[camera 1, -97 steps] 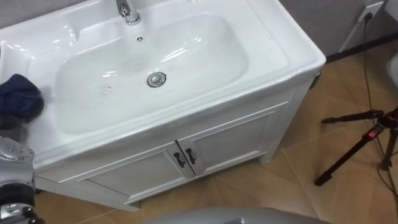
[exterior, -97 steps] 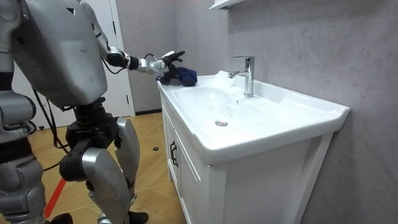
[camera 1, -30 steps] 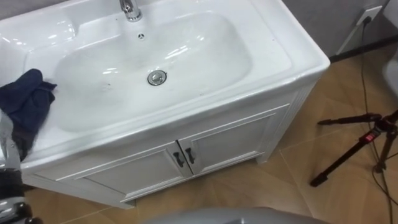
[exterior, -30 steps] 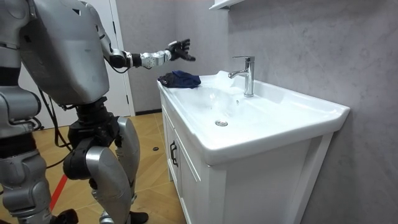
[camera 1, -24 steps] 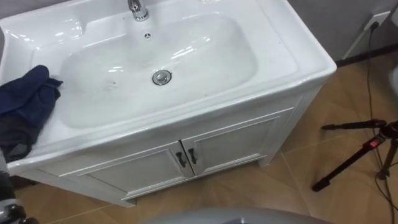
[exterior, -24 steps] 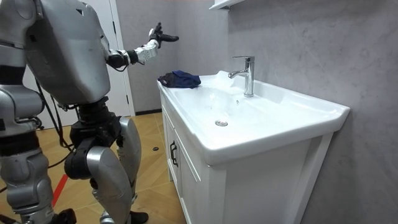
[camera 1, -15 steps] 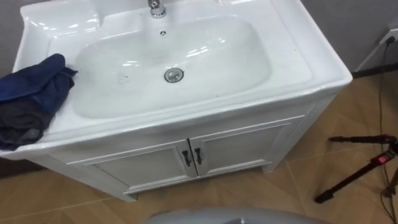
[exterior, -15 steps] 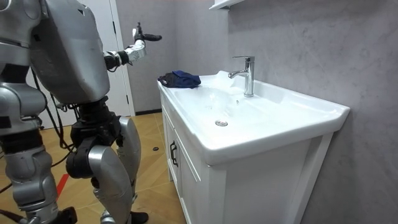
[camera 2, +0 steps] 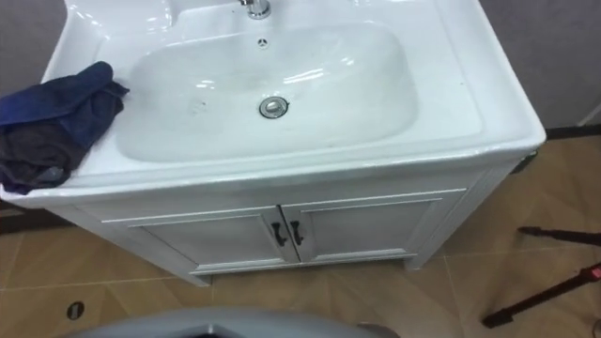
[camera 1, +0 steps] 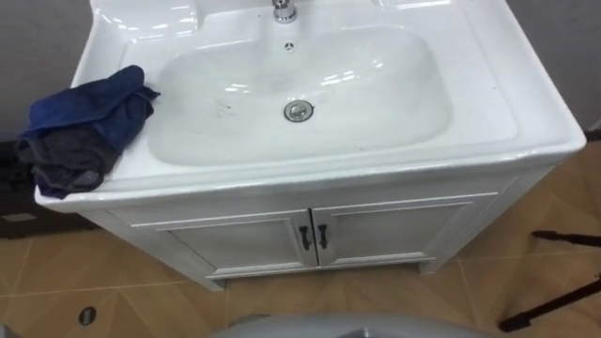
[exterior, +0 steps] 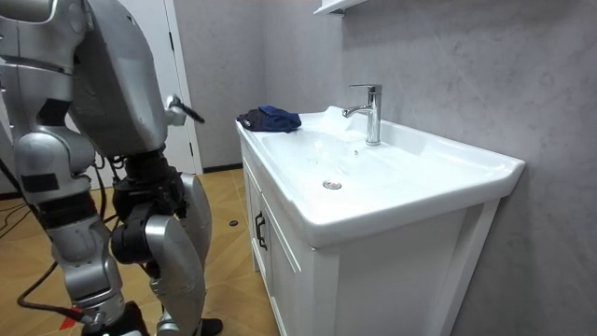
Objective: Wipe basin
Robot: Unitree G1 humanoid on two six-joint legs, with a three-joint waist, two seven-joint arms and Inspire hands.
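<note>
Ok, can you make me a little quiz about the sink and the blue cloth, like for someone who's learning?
1. True or false: the blue cloth lies inside the bowl of the basin.
2. What sits at the bottom of the bowl? A) a sponge B) the drain C) a cup
3. Fill in: seen from the robot, the cloth rests on the basin's ___ end.

Key: 1 false; 2 B; 3 left.
</note>
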